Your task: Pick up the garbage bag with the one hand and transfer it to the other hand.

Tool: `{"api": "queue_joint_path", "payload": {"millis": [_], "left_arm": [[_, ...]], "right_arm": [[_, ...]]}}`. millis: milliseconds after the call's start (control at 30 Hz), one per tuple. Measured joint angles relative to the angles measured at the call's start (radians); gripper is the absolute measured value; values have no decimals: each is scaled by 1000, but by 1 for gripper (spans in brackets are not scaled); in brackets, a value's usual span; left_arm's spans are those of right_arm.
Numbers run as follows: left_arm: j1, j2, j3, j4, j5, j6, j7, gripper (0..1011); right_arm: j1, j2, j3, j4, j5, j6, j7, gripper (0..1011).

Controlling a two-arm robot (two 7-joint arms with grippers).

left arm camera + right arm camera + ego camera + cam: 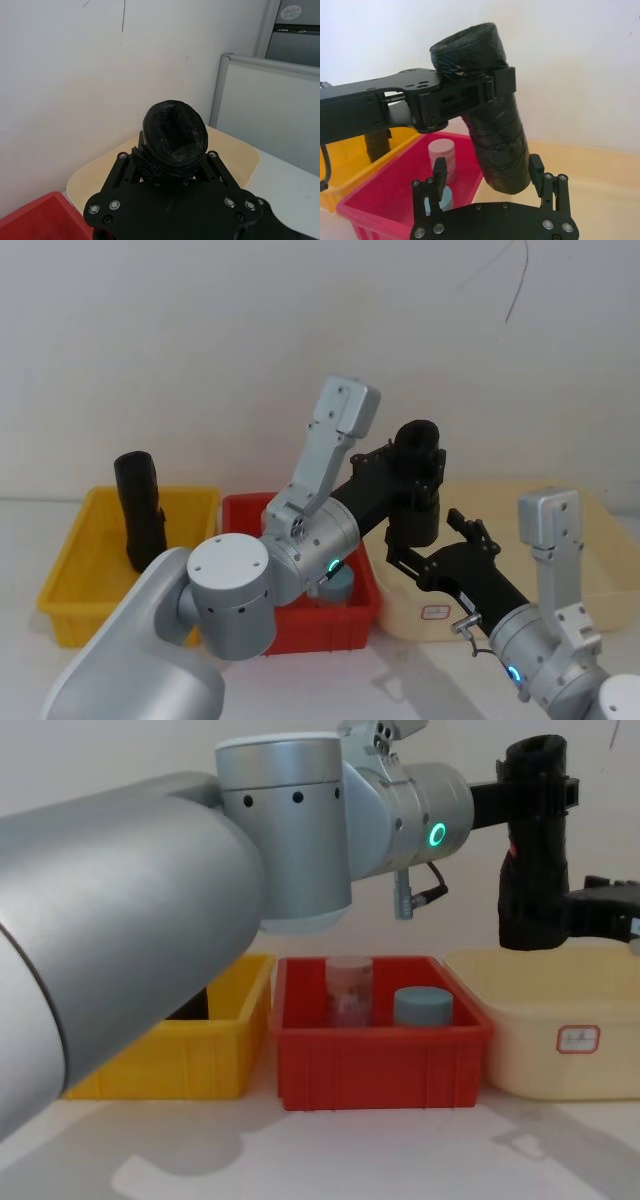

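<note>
Above the bins on the table (pixel 380 1150), a handover stands about halfway. At left, a spare black roll (pixel 140 510) leans in the yellow bin (pixel 70 580), and two jars sit in the red bin (pixel 380 1035). The left gripper (pixel 410 468) has its fingers clamped on the upper part of the garbage bag (pixel 500 140), held near upright in the air about where the red bin meets the cream bin (pixel 520 1010). The right gripper (pixel 487 172) has its fingers spread either side of the bag's lower end, not closed. The pick-up looks done; the right's grasp and the left's release appear to remain.
</note>
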Motion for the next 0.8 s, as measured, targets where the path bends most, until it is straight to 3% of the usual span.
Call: {"api": "queue_joint_path", "payload": {"millis": [800], "left_arm": [[-7,5,9,-14,-5,52,19,370]], "right_arm": [[26,11,3,32,-63,-54,11,1001]]}}
